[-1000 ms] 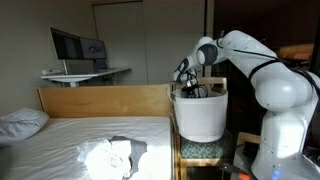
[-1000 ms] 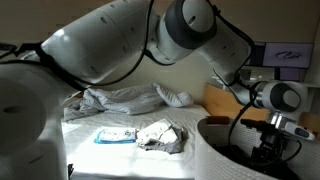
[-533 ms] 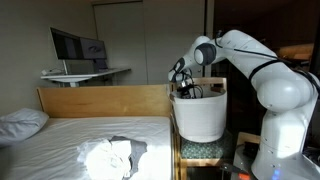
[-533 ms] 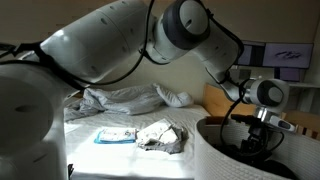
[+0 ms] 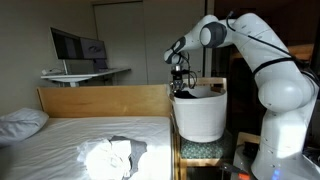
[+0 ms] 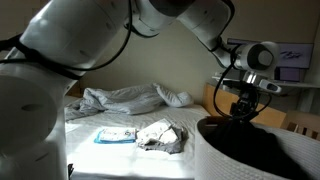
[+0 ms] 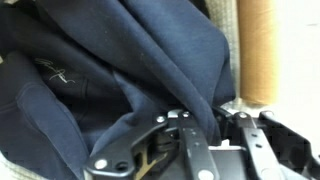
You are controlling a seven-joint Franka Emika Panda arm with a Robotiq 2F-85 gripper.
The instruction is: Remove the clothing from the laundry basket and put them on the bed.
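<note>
Well, the laundry basket [image 5: 200, 120] holds dark clothing [image 7: 120, 70], pinched by the claw [image 7: 216, 116].

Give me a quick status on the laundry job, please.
Tool shut on black garment, just above laundry basket. Garment trails down into basket. Wooden end board stands at far end of bed.

A computer monitor [image 5: 75, 45] with its screen lit stands on a pale desk [image 5: 88, 73] at the far left of the room, with a pale door [image 5: 120, 35] to its right. In an exterior view, the monitor [image 6: 296, 77] glows at the far right. A green patterned chair seat [image 5: 205, 150] shows low at the near right.
</note>
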